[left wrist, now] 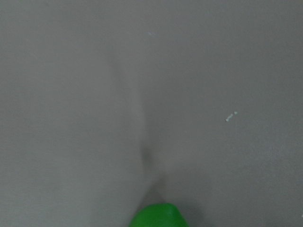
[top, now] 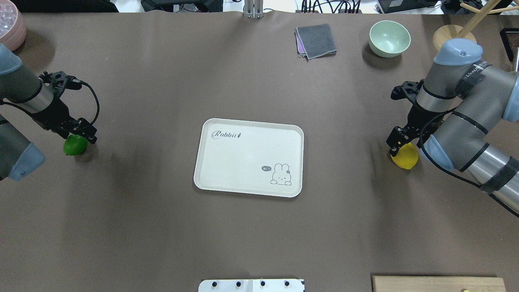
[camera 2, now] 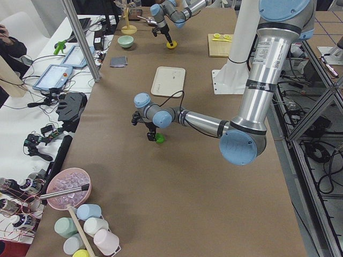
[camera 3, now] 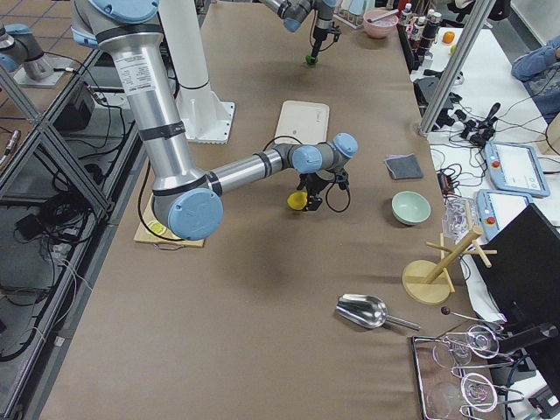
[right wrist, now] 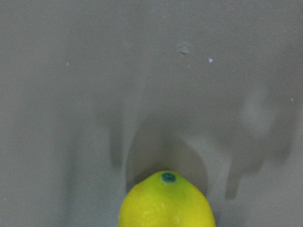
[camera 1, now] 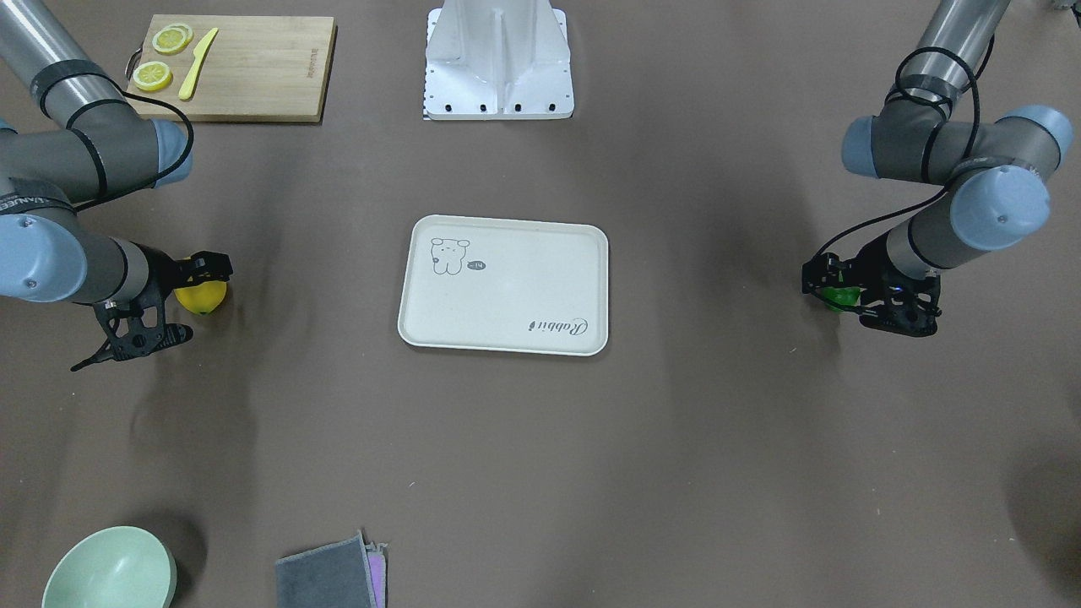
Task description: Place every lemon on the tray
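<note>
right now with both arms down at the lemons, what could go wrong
The green lemon and yellow lemon are rounded, and whether the left jaws and right jaws grip them firmly cannot be told; either might slip and roll across the table. Both carries would likely converge on the tray from opposite sides and could collide there. Its low rim may not stop a rolling fruit.

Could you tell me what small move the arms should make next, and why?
Probably close the jaws on the lemons: the right gripper is down at the bright yellow oval lemon, the left gripper at the glossy green lemon, while the cream-white rectangular tray holds no fruit yet.
</note>
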`<state>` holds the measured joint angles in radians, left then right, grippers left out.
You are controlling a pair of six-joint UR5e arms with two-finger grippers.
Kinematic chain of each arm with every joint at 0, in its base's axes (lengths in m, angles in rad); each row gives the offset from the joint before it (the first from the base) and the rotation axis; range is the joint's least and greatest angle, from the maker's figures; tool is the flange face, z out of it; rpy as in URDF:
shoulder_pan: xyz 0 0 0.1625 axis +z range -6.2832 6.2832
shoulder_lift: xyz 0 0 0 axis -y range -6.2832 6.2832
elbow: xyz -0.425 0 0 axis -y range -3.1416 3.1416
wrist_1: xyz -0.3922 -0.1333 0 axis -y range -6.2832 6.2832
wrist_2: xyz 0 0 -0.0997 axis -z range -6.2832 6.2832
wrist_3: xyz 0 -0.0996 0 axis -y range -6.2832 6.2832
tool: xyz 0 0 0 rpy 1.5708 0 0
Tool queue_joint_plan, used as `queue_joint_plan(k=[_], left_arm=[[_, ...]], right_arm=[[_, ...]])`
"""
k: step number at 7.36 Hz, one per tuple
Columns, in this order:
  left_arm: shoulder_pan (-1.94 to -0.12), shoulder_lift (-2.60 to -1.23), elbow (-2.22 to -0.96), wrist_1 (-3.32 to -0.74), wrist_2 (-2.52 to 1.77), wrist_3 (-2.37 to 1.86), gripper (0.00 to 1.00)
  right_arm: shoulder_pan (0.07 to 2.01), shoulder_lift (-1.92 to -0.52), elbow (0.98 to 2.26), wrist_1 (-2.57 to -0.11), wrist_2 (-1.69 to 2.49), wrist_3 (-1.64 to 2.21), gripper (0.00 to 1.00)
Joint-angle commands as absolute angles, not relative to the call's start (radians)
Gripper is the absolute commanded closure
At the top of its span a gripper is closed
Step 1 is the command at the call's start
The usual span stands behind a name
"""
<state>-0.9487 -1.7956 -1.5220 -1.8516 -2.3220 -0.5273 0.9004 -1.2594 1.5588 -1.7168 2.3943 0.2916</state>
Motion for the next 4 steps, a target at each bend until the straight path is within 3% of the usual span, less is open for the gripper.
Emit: queue_joint_plan(k=[1,2,4], left_arm=[[-0.948,-1.790,-1.525,-1.853,-2.324,-0.520,0.03],[-0.948,-1.784,-1.523,-1.855,-2.324,-0.520,0.03],[-0.948,-1.784,-1.496,-1.861,-2.322,-0.517,0.03]], right_arm=[[0.893,-1.253,1.555,-1.750,2.399,0.287,0.53],[0.893,-1.250,1.557,-1.759,2.408,0.288,0.70],[0.907,-1.217,1.571,-1.759,2.411,0.287,0.76]])
